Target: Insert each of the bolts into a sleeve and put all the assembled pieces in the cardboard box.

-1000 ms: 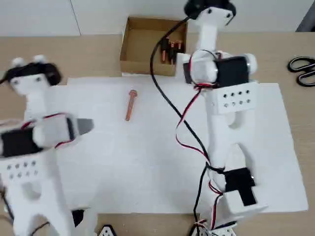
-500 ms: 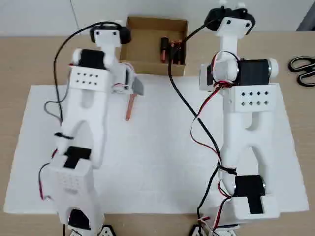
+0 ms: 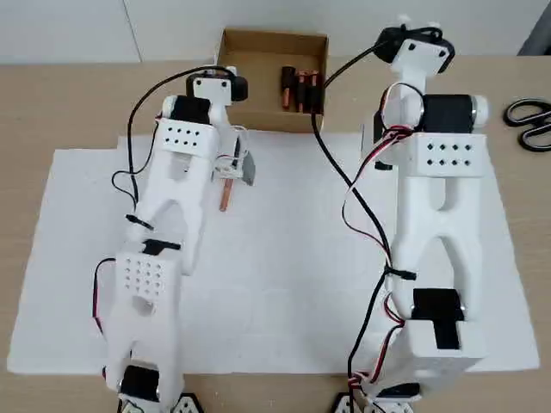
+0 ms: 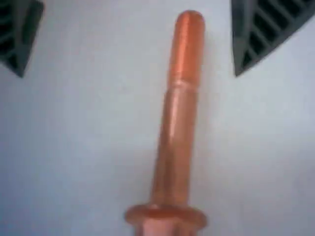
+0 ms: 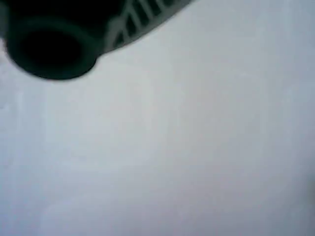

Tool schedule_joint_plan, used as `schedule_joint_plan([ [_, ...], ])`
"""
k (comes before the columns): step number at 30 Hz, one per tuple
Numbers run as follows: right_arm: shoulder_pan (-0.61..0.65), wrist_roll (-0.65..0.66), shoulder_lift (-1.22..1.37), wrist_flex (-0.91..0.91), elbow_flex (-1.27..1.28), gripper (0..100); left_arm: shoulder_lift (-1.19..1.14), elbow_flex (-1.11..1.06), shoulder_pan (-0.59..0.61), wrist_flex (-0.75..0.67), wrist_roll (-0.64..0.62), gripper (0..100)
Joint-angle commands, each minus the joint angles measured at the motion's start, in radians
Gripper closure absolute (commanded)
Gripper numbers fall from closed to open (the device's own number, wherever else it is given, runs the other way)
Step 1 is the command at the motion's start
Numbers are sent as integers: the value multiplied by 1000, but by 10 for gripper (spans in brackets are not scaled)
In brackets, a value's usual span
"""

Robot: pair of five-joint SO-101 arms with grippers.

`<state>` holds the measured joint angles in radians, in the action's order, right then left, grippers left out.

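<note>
Now the bolt (image 3: 225, 197) (image 4: 179, 128) is lying flat on the white sheet (image 3: 284, 292), near the cardboard box (image 3: 225, 82), its long axis running box-to-bases, tip pointing toward the bases. The left gripper (image 3: 234, 169) (image 4: 128, 69) is hovering over its head end with jaws spread wide, having shifted closer since half a second ago; bare sheet is stretching all around.

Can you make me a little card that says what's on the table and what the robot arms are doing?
Bolt: orange, lying flat on the white sheet
Left gripper: open, a finger on each side of the bolt, not touching
Cardboard box: at the far table edge, several pieces inside
Right arm: over the sheet, near the box
Scissors: on the bare table, far right
</note>
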<state>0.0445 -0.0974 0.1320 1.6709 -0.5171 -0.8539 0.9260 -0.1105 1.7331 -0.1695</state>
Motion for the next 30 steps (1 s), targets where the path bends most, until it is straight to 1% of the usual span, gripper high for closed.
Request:
schedule_joint_plan([
  [1, -2, 9, -7, -12, -3, 991, -17, 94, 31, 18, 15, 751],
  [15, -2, 6, -8, -10, -3, 991, -201, 283, 28, -6, 17, 753],
  [23, -2, 6, -8, -12, -3, 991, -238, 318, 26, -6, 17, 754],
  [24, -2, 6, -8, -12, -3, 991, -238, 318, 26, -6, 17, 760],
  [28, -2, 5, -8, -12, -3, 991, -238, 318, 25, -6, 17, 835],
  [30, -2, 3, -8, -12, -3, 991, -238, 318, 25, -9, 17, 848],
])
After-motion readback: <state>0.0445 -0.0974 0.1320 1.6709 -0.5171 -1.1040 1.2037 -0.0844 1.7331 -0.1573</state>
